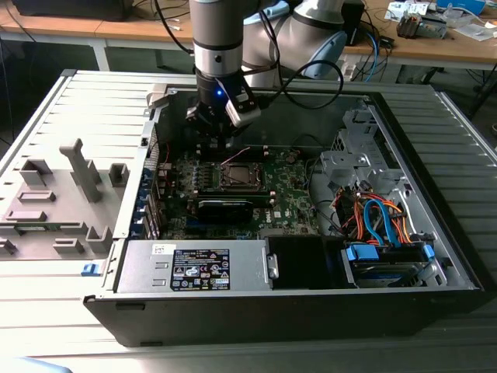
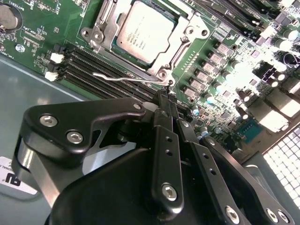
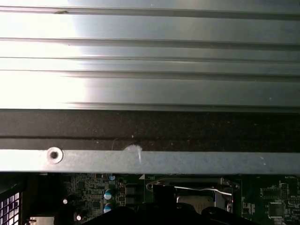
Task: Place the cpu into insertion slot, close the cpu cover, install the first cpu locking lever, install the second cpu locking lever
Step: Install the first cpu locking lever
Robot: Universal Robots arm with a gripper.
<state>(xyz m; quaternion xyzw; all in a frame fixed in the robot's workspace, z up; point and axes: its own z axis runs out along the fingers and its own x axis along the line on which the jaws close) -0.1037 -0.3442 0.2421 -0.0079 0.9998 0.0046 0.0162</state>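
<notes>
- cpu point(image 2: 143, 33): flat square chip with a matte silvery-grey top, seated in the insertion slot point(image 2: 174, 41) on the green motherboard point(image 2: 42, 33) in the second wrist view.
- cpu cover point(image 2: 185, 28): thin shiny metal frame lying down around the chip, window showing the chip top.
- Locking lever point(image 2: 126, 78): thin bent silvery wire, sticking up at a slant from the socket corner, next to the black memory slots point(image 2: 93, 63).
- gripper point(image 2: 165, 101): black metal fingers with round screws, pressed together at the tips, nothing held; tips sit just at the lever's end near the socket corner.
- Exterior view: gripper point(image 1: 215, 138) hangs inside the open computer case point(image 1: 435, 256), above the socket point(image 1: 238, 176).
</notes>
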